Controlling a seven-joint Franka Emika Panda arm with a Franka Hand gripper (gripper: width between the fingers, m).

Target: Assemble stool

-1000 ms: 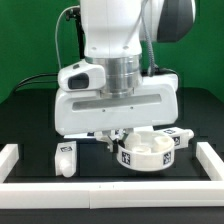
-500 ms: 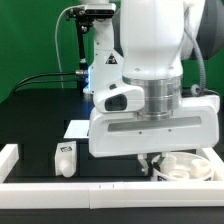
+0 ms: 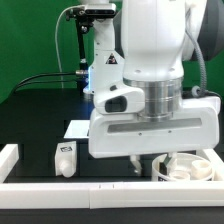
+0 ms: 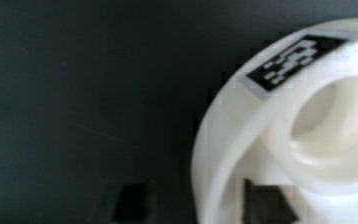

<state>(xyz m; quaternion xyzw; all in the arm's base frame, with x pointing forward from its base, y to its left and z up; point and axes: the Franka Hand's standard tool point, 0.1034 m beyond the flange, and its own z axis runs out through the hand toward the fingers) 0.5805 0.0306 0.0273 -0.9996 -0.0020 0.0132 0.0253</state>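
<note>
The round white stool seat (image 3: 188, 167) lies at the front of the black table, at the exterior view's right, partly hidden by my hand. In the wrist view the seat (image 4: 274, 130) fills the right half of the frame, with a black-and-white tag (image 4: 300, 57) on its side wall. My gripper (image 3: 148, 168) is down at the seat. Its two dark fingers (image 4: 133, 203) stand on either side of the seat's rim, with a gap showing between one finger and the rim, so the gripper (image 4: 197, 205) is open. One short white leg (image 3: 66, 158) lies at the front left.
A long white rail (image 3: 90, 190) runs along the table's front edge, with a raised end piece (image 3: 8, 158) at the exterior view's left. The marker board (image 3: 74, 128) lies flat behind the leg. A camera stand (image 3: 84, 40) and green backdrop are at the back.
The arm has swung to the exterior view's right and come nearer the camera, now hiding part of the seat, which lies further right. Over the last half second it barely moved.
</note>
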